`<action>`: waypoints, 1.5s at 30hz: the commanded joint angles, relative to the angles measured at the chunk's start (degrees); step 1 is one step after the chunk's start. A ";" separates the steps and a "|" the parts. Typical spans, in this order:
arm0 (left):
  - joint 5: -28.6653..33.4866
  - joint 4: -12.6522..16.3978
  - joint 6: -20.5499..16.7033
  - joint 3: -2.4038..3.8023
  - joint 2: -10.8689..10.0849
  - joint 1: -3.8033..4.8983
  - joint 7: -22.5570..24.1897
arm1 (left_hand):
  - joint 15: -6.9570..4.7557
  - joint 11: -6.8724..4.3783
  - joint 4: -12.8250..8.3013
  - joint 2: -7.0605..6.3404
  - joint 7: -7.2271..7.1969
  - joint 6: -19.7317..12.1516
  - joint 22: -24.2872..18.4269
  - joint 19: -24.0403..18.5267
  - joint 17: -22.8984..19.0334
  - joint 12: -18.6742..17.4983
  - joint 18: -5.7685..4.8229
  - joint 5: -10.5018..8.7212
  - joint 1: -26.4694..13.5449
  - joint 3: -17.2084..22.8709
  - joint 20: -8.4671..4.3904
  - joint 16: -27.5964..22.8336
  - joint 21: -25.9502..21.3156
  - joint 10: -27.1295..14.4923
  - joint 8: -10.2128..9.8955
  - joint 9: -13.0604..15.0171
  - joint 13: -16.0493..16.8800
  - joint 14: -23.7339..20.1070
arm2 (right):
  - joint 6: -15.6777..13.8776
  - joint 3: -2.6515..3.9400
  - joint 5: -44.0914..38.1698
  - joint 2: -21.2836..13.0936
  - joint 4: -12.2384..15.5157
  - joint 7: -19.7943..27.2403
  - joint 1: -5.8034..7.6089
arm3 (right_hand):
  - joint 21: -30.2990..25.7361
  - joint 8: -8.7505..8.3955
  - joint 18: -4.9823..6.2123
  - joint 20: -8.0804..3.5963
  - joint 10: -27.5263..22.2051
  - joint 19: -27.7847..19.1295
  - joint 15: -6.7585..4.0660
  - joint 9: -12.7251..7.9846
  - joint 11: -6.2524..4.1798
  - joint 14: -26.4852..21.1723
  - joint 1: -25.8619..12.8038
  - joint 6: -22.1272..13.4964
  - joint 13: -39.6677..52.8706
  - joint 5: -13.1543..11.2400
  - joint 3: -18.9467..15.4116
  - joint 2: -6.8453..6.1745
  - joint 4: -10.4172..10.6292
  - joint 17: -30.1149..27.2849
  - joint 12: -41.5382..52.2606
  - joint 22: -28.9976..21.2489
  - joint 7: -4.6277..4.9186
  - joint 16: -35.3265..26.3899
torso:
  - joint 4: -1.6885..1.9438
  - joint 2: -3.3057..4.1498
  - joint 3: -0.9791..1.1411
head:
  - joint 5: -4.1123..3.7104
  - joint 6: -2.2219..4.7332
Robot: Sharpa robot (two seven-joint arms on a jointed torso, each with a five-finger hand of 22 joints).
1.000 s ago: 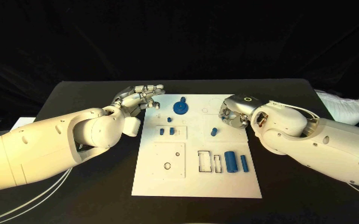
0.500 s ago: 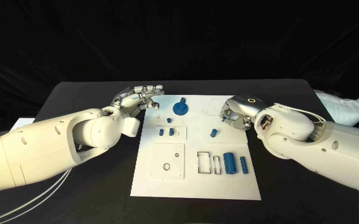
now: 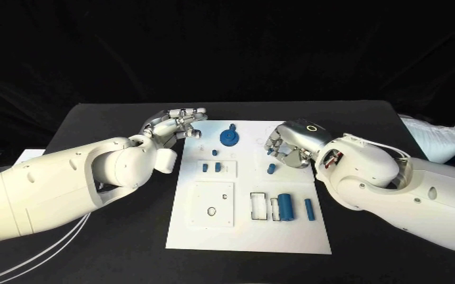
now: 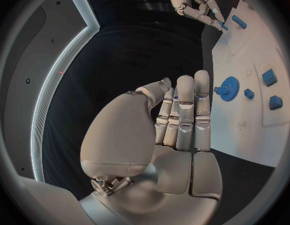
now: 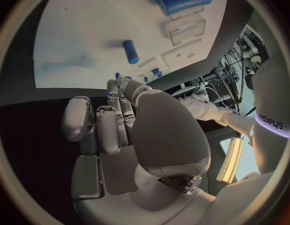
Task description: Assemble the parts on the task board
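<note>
1. The task board (image 3: 248,231) is a flat white plate. It lies in the middle of the black surface (image 3: 95,119). Its long side runs away from the robot.
2. It has raised, open box-shaped holders on it, and a few small holes.
3. A round blue gear (image 3: 229,137) sits near the far end of the board. It has little teeth round its rim and a knob on top.
4. A fat blue cylinder (image 3: 287,206) lies on its side near the right edge, closer to the robot. Its long way points along the board's long side.
5. A thinner blue pin (image 3: 309,208) lies just beside it, pointing the same way.
6. Two small blue blocks (image 3: 210,166) stand side by side on the left part of the board.
7. A short blue peg (image 3: 271,167) stands close to the right hand.
8. The left hand (image 3: 177,123) is mostly matte light grey, with silver joints. It is at the board's far left corner. Its fingers are straight and close together, and it holds nothing.
9. The right hand (image 3: 287,143) is silver. It is over the board's right edge. Its fingers are curled in. I cannot tell if it holds something.
</note>
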 commanded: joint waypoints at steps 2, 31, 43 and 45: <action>-0.10 0.05 1.10 0.03 0.08 0.01 0.16 | -0.10 0.12 0.03 0.58 0.04 0.39 -0.05 -0.03 -0.10 0.19 0.68 0.01 0.10 -0.30 -0.18 -0.11 -0.22 0.26 0.18 0.06 0.08 -0.48 | -2.01 0.02 0.82 1.24 1.82 0.66 -0.49 | 0.24 0.22 -0.81 -0.01 0.95 0.50 -0.33 0.08 -0.57 2.84 -0.18 0.23 -0.10 0.24 0.48 0.12 -0.16 -0.05 -0.46 0.05 0.09 0.34 | -0.06 0.03 -0.07 | 0.85 -0.31; -0.10 0.54 1.28 0.04 0.49 0.02 0.04 | -0.09 0.16 -0.01 0.57 0.07 0.34 -0.09 -0.03 -0.15 0.22 0.67 0.00 0.07 -0.39 -0.19 -0.12 -0.27 0.16 0.18 0.04 0.05 -0.52 | 5.74 -0.78 4.94 12.05 -1.62 4.52 -6.87 | 0.17 -0.12 -0.72 0.14 0.95 0.15 -0.13 0.21 -0.32 2.78 -0.86 0.02 -0.46 1.06 1.21 -0.07 -0.70 -0.46 -0.99 -0.21 0.37 0.22 | -0.17 0.08 0.02 | 4.52 -2.58; -0.10 0.45 1.30 0.04 0.51 0.01 0.01 | -0.06 0.20 -0.10 0.60 0.12 0.22 -0.16 -0.04 -0.25 0.28 0.65 0.01 0.05 -0.52 -0.19 -0.14 -0.36 -0.05 0.16 0.00 0.00 -0.59 | 7.10 -0.91 3.59 12.20 -1.67 3.71 -7.07 | 0.15 -0.17 -0.70 0.18 0.91 0.09 -0.09 0.24 -0.29 2.77 -1.11 -0.01 -0.53 0.89 1.21 -0.06 -0.69 -0.51 -1.07 -0.26 0.38 0.21 | -0.11 0.06 0.00 | 4.60 -2.76; -0.10 0.42 1.29 0.04 0.49 0.01 0.00 | -0.06 0.20 -0.10 0.60 0.12 0.22 -0.16 -0.04 -0.25 0.28 0.65 0.01 0.05 -0.52 -0.19 -0.14 -0.36 -0.05 0.16 0.00 0.00 -0.59 | 6.94 -0.91 2.99 12.16 -1.64 3.38 -7.08 | 0.15 -0.18 -0.70 0.19 0.91 0.09 -0.08 0.25 -0.29 2.76 -1.18 -0.01 -0.54 0.86 1.19 -0.07 -0.68 -0.56 -1.08 -0.25 0.39 0.18 | -0.11 0.05 0.01 | 4.60 -2.73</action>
